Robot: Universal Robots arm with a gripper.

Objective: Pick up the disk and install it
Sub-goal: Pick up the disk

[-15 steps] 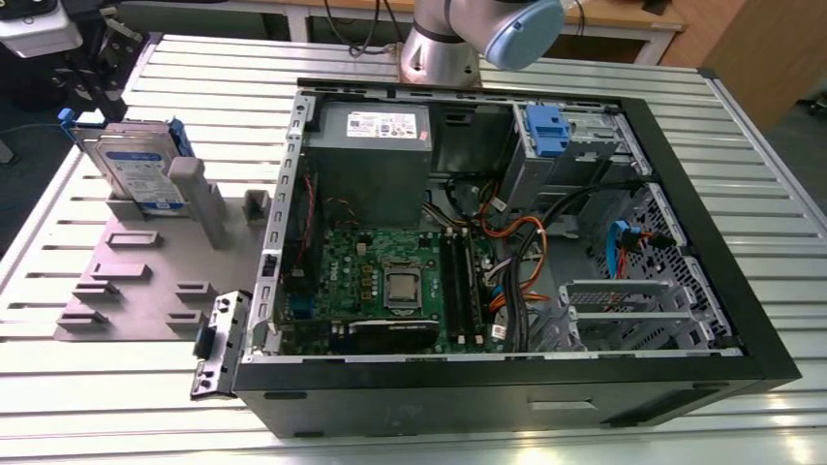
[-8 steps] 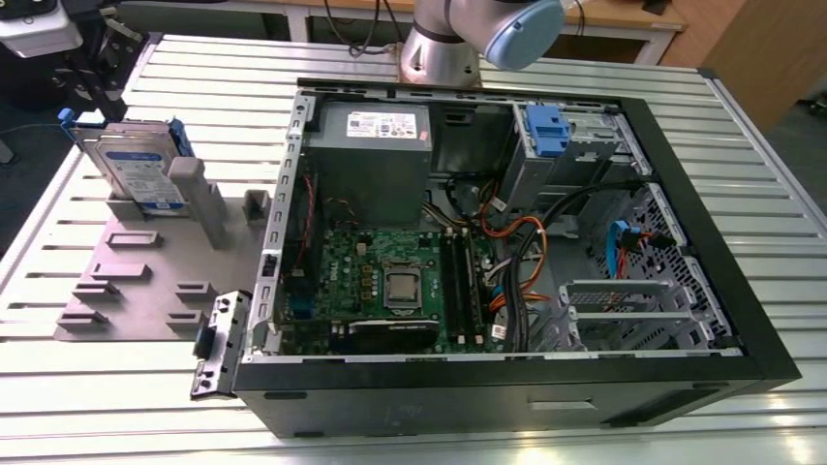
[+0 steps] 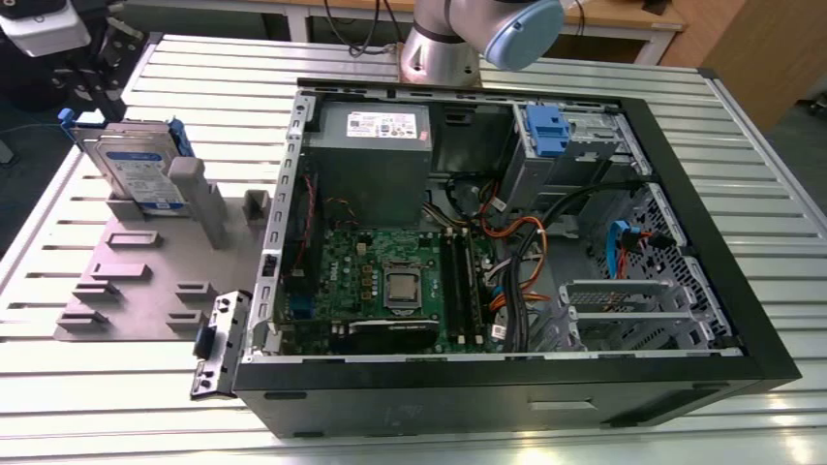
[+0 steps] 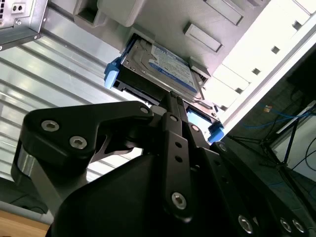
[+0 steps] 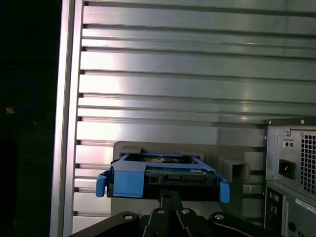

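The disk (image 3: pixel 136 170) is a silver hard drive with a white-and-blue label and blue rails. It stands on edge in a slot of a grey fixture (image 3: pixel 155 276), on the exterior view's left, beside the open computer case (image 3: pixel 517 378). Both wrist views show the disk (image 4: pixel 160 66) (image 5: pixel 160 180) just beyond my gripper (image 4: pixel 174 98) (image 5: pixel 168 197). The black fingers are drawn together to a narrow tip, shut on nothing. That tip points at the drive's blue front edge and stays short of it.
The case holds a grey power supply (image 3: pixel 368 145), a motherboard (image 3: pixel 387 281) and a perforated metal cage with a blue latch (image 3: pixel 568 136). A loose black bracket (image 3: pixel 217 344) leans at the case's near corner. The arm's base (image 3: pixel 446 48) stands behind the case on the slatted table (image 3: pixel 104 387).
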